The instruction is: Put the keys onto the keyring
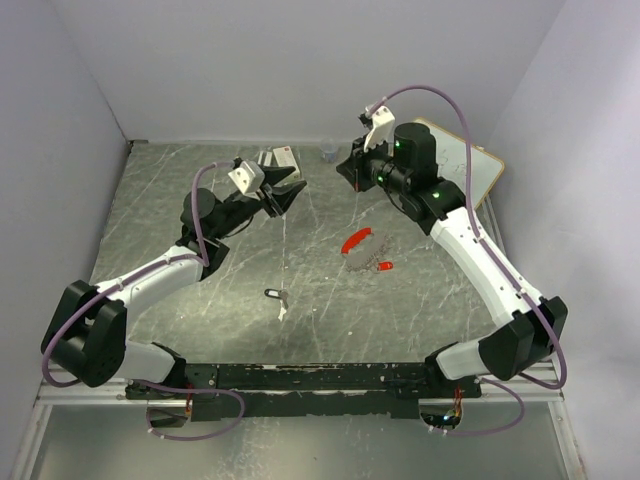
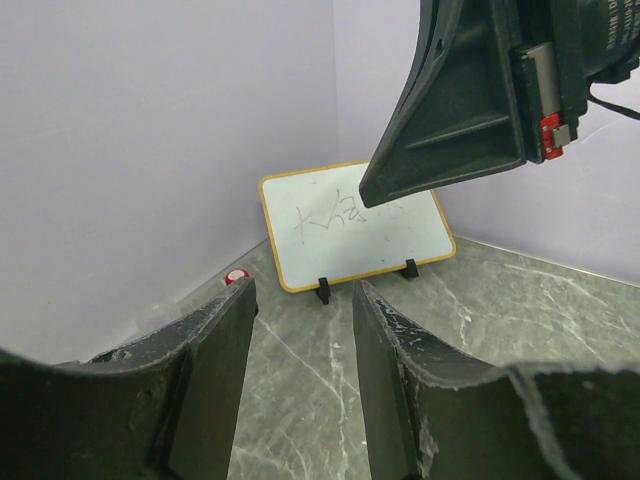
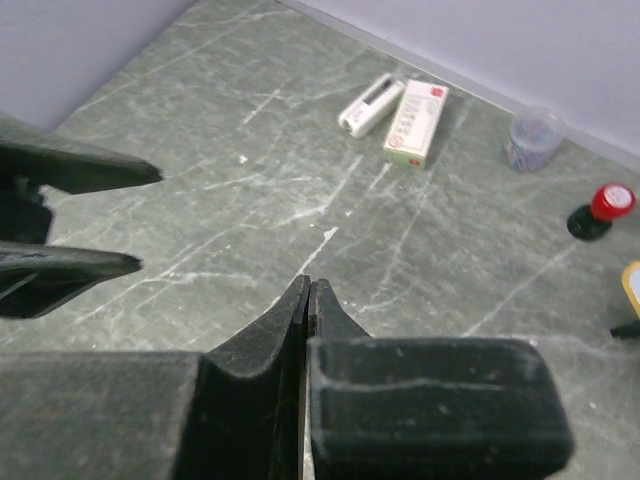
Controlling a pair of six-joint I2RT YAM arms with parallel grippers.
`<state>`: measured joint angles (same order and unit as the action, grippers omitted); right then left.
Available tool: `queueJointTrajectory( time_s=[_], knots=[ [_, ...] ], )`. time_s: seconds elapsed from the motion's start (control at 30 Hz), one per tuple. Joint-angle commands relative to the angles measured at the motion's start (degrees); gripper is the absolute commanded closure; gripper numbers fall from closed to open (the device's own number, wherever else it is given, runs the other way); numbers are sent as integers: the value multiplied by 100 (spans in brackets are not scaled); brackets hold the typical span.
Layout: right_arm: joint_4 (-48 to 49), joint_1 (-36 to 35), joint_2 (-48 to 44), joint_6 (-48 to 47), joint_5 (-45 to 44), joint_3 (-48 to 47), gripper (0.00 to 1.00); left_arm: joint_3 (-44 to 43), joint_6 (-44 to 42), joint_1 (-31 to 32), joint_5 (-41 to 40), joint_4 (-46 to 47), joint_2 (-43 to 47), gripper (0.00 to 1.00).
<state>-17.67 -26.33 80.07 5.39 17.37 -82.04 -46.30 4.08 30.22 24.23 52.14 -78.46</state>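
Note:
The keyring (image 1: 357, 240), a curved red piece with a thin chain, lies on the table right of centre. The red-headed key (image 1: 386, 266) rests at the chain's lower end; whether it is threaded on I cannot tell. The black-headed key (image 1: 272, 293) lies alone nearer the front. My left gripper (image 1: 285, 195) (image 2: 305, 295) hovers open and empty at the back, well apart from both keys. My right gripper (image 1: 352, 170) (image 3: 308, 290) faces it from the right, shut with nothing between its fingers. Keys and keyring are out of both wrist views.
A small whiteboard (image 1: 482, 172) (image 2: 350, 225) stands at the back right. Two white boxes (image 1: 280, 158) (image 3: 415, 120) and a clear cup (image 1: 327, 150) (image 3: 533, 138) sit along the back wall. A red-topped black cylinder (image 3: 605, 208) (image 2: 237, 277) stands near the whiteboard.

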Motion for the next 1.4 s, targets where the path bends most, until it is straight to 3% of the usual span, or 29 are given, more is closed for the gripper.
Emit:
queueJointTrajectory(
  time_s=[0.0, 0.07, 0.23, 0.3, 0.8, 1.37],
  knots=[
    [-645, 14, 228, 390, -964, 5, 100, -41, -3, -19, 70, -127, 86, 46],
    [-906, 29, 448, 699, -1338, 58, 91, -28, 45, -18, 41, -266, 121, 45],
    [-929, 356, 407, 1486, -1859, 877, 50, 70, 156, -19, -10, -565, 180, 44],
    [-791, 563, 228, 1743, -1751, 1401, 44, 103, 270, -17, -9, -634, 175, 43],
    [-491, 777, 244, 2214, -1512, 2972, 41, 172, 683, 89, 286, -982, -8, 43],
    [-117, 1135, 397, 1992, -1484, 3493, 58, 77, 634, 183, 292, -1090, -170, 43]
  ],
)
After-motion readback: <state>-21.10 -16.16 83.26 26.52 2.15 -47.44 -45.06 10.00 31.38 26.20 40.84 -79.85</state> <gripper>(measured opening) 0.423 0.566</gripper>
